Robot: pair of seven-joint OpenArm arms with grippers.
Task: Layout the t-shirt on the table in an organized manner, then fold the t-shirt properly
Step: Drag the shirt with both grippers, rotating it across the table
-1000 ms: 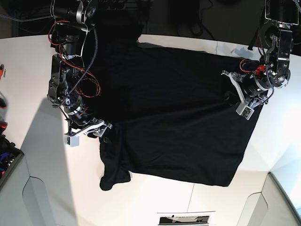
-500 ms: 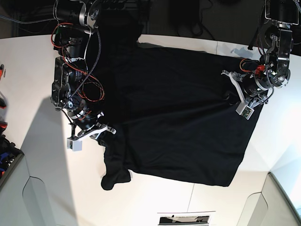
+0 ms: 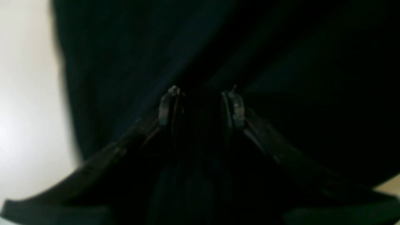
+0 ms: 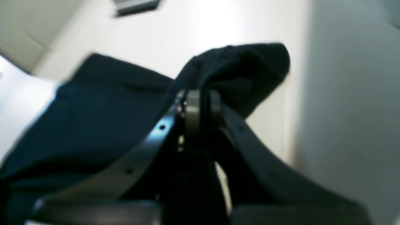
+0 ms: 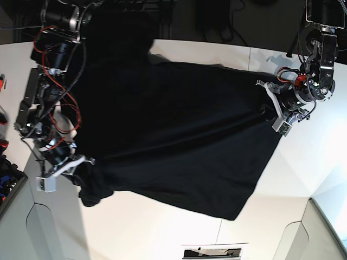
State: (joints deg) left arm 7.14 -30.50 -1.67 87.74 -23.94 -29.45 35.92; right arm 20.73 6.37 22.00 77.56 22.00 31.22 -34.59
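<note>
Dragged toward the lower left since the earlier frame: right pincer (image 5: 81, 162), clamped together on a bunched corner of the t-shirt (image 5: 173, 135), cloth pulled along over the table (image 5: 162, 233). Spread black across the frame's middle, long axis running left to right, rumpled end pointing lower left. At right edge, left pincer (image 5: 274, 111) partly apart, dark cloth between, grip impossible to tell.

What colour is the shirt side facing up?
Plain black t-shirt, no print visible; base view shows it best.
</note>
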